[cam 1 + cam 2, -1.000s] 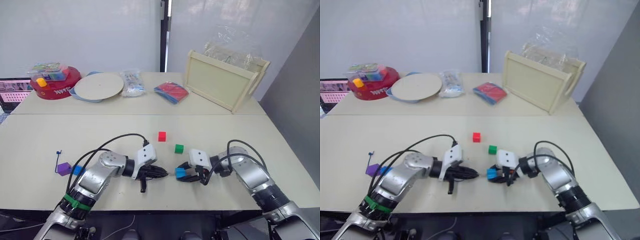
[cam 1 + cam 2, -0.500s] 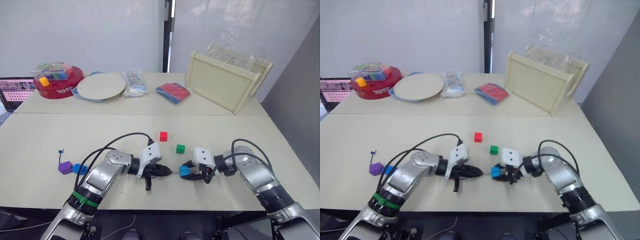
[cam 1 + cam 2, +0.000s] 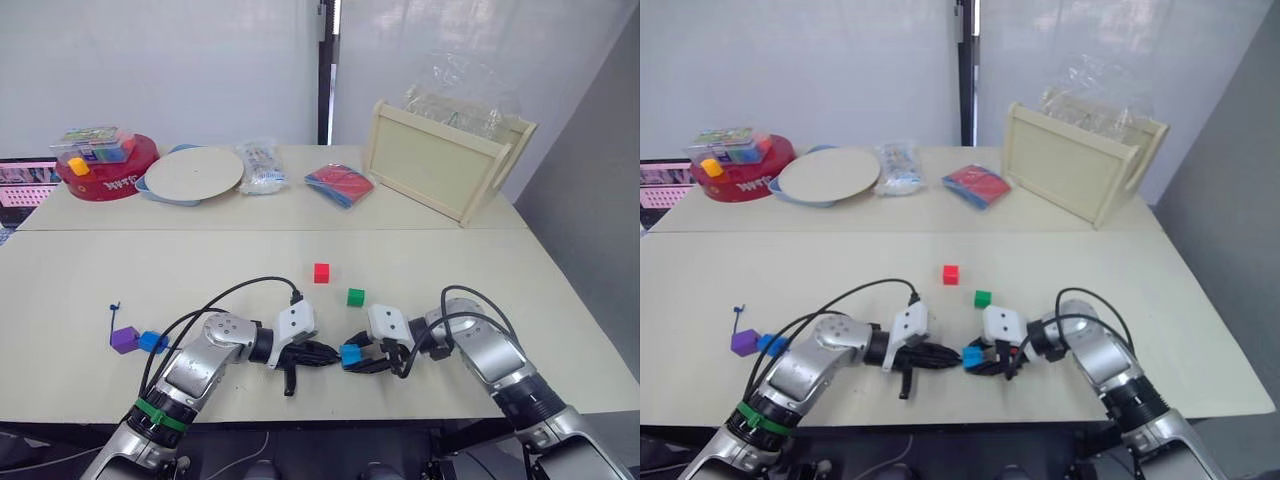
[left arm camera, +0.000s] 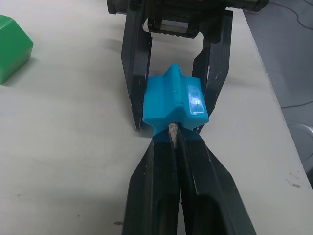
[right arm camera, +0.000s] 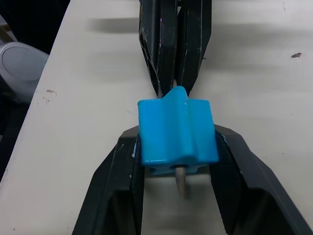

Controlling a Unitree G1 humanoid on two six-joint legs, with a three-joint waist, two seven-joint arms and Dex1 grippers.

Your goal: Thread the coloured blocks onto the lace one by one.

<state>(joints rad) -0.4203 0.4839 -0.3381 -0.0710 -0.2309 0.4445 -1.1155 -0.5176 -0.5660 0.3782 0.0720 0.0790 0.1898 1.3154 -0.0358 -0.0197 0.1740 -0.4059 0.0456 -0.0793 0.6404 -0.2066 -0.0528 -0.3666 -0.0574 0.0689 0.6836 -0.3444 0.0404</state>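
Your left gripper (image 4: 177,147), clenched on the lace's pale stiff tip (image 5: 180,182), has it through the star-shaped cyan plastic block (image 5: 176,131) that your right gripper (image 5: 177,161) grasps; let go of the tip with your left gripper.

The two grippers meet tip to tip at the table's (image 3: 90,270) near edge — left gripper (image 3: 328,354) on the left, right gripper (image 3: 352,358) on the right, a block (image 3: 350,355) between them. Two more blocks (image 3: 322,272) lie just behind; another pair (image 3: 126,340) sits far left.

wooden tray (image 3: 440,165), white plate (image 3: 195,172), red tin (image 3: 108,170), red packet (image 3: 340,185)
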